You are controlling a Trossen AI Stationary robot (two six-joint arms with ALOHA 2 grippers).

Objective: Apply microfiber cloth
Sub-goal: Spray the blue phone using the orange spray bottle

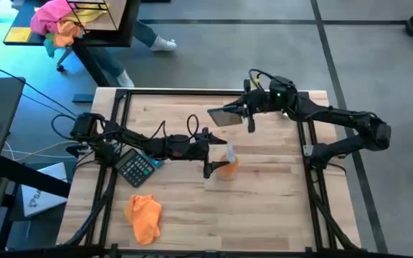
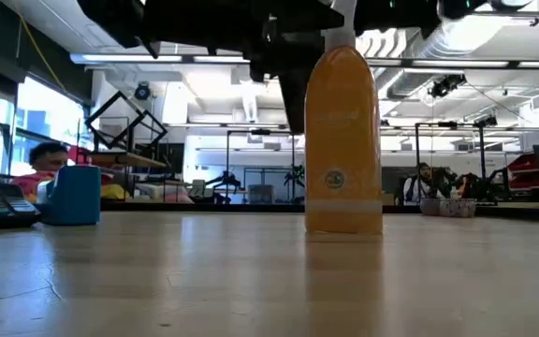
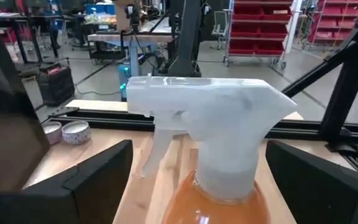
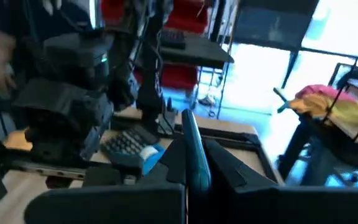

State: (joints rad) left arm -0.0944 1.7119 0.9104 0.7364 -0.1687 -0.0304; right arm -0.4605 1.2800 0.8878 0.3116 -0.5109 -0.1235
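Two arms are over my worktop (image 1: pixel 264 215) right now. The left gripper (image 1: pixel 214 153) reaches in from the left side to the middle of the worktop, and in its wrist view I see its dark fingers (image 3: pixel 98 177) spread wide on either side of the spray bottle (image 3: pixel 219 134), one on each flank of the white trigger head, with gaps that tell me the jaws are not closed on it. The bottle stands upright, filled with orange liquid, and from the low view it sits alone on the wood with the arm's dark shape above its top. The right gripper (image 1: pixel 244 115) hangs over the far middle of the worktop, and it holds a thin flat dark tablet-like panel (image 1: pixel 226 116); in its wrist view the panel's edge rises straight up between the jaws, which are closed narrowly on it. The microfiber cloth (image 1: pixel 143 217) lies crumpled near the front left part of the worktop, well apart from both grippers and touched by neither. A calculator (image 1: pixel 136 167) lies just beyond the cloth, beside the left arm, with a small blue object at its edge. Off the worktop, at the far left, a pink-and-orange fabric bundle (image 1: pixel 56 21) rests on a separate dark table.
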